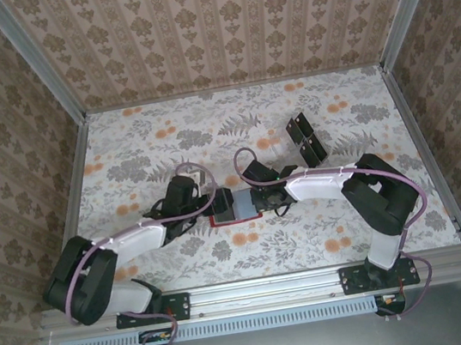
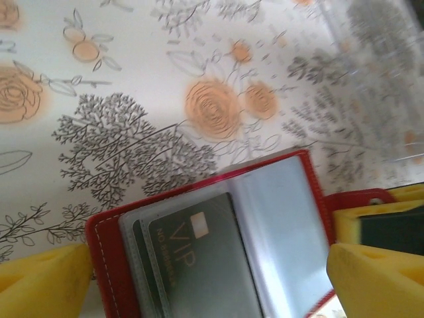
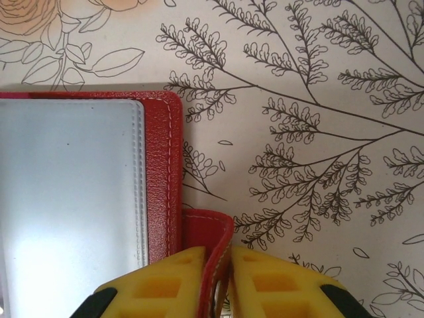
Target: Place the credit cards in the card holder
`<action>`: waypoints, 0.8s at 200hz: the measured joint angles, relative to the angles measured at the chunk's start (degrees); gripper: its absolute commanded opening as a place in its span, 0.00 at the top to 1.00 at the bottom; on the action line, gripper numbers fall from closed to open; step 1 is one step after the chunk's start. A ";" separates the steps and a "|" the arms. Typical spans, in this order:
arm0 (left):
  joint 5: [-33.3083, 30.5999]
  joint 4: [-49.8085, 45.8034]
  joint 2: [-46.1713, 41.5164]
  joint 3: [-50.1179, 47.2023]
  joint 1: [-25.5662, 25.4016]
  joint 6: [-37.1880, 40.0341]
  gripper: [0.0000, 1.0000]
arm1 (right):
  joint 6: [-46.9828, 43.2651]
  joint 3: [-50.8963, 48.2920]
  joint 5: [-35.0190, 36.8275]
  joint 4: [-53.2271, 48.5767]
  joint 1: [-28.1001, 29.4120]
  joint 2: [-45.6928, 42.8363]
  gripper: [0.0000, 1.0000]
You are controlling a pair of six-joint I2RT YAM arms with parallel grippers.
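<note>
Pinching the clasp tab point(image 3: 208, 228) of the small red leather folding card holder point(image 3: 162, 152), the right gripper point(image 3: 222, 265) seemingly anchors it open on the floral bench point(image 1: 165, 139). The left gripper point(image 2: 209, 281) gapes wide around its sleeved black credit card point(image 2: 189, 255); the spare black cards point(image 1: 305, 139) lie nearby.

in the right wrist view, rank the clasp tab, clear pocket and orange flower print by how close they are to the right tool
1. clasp tab, pinched in the right tool, bottom centre
2. clear pocket, left, inside the red wallet
3. orange flower print, top left corner
</note>
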 measured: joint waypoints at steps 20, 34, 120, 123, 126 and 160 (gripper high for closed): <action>0.28 1.60 -2.78 0.00 -0.37 -1.07 0.00 | 0.00 -0.02 -0.48 0.17 -0.22 0.00 0.80; 0.52 2.62 -3.56 0.07 -0.87 -1.77 0.00 | 0.00 -0.02 -1.27 0.35 -0.57 0.00 0.78; -4.79 -3.15 -3.78 1.84 -3.39 -2.67 0.00 | 0.00 -1.49 -4.79 2.62 -2.21 -0.76 0.79; -5.01 -3.67 -3.89 1.84 -3.32 -2.64 0.00 | 0.00 -1.57 -4.87 2.73 -2.25 -0.79 0.80; -5.25 -4.13 -4.00 1.84 -3.21 -2.58 0.00 | 0.00 -1.64 -4.94 2.82 -2.25 -0.81 0.80; -6.45 -6.12 -4.24 0.31 -0.79 -1.88 0.00 | 0.22 -2.14 -5.53 3.82 -2.47 -0.90 0.84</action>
